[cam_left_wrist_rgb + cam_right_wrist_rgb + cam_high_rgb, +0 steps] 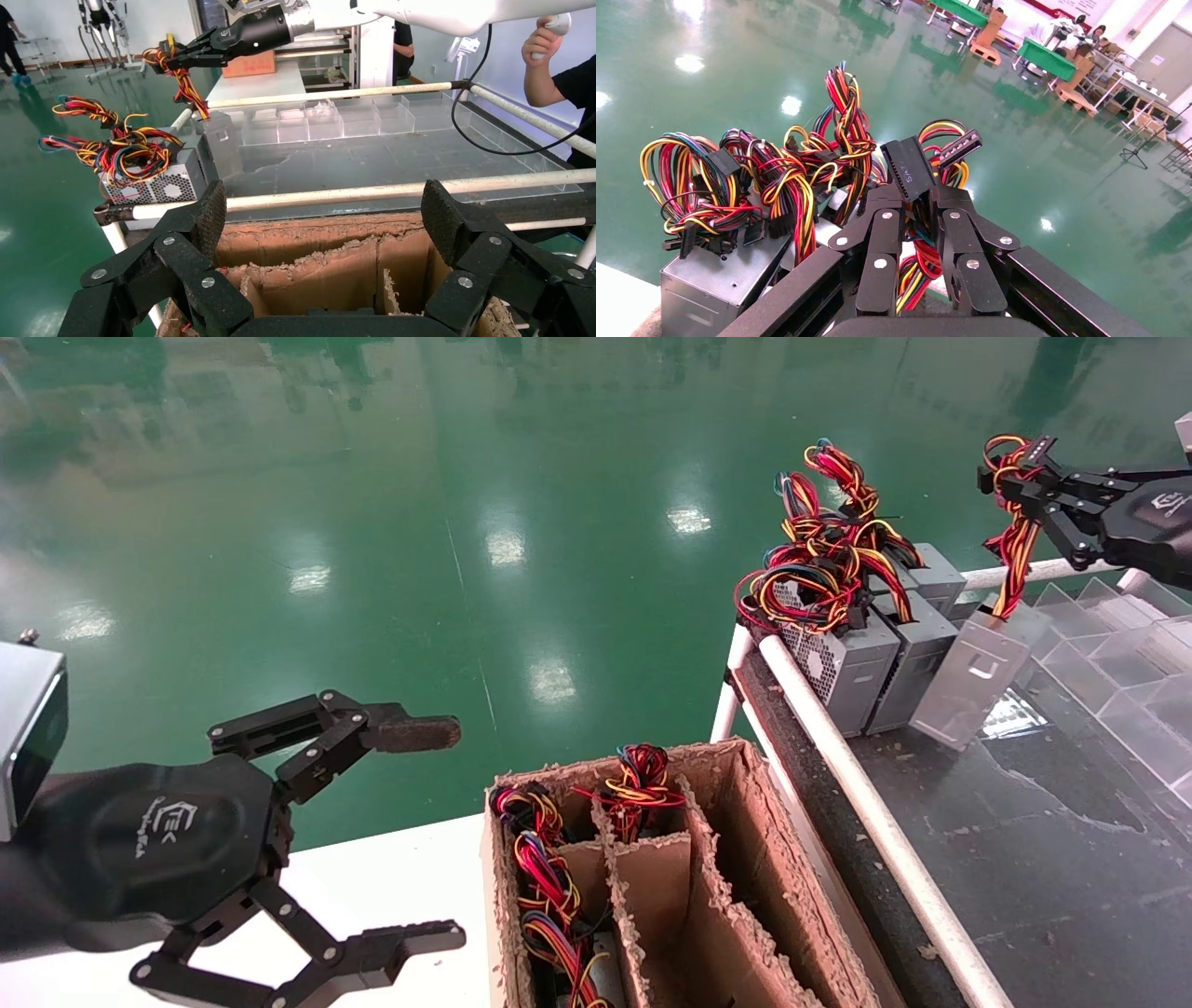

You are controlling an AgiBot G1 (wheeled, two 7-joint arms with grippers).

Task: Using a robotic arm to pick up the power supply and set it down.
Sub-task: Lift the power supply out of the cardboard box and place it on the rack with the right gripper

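Observation:
My right gripper [1010, 481] is shut on the red, orange and yellow wire bundle [916, 263] of the power supply [968, 684]. This slim grey metal box hangs tilted below the gripper, and its lower end is at the dark table top [1024, 859], beside the other units. The left wrist view shows the same gripper [186, 56] with the box [218, 137] dangling from its wires. My left gripper [452, 833] is open and holds nothing, at the lower left over the white table. Its fingers [211, 210] stand wide apart in front of the cardboard box [316, 270].
Several more power supplies [838, 663] with tangled wires stand at the table's far left corner. A white pipe rail [866, 803] edges the table. The divided cardboard box [708, 859] holds wired units. Clear plastic dividers [1117, 663] lie at the right. A person [562, 70] stands beyond the table.

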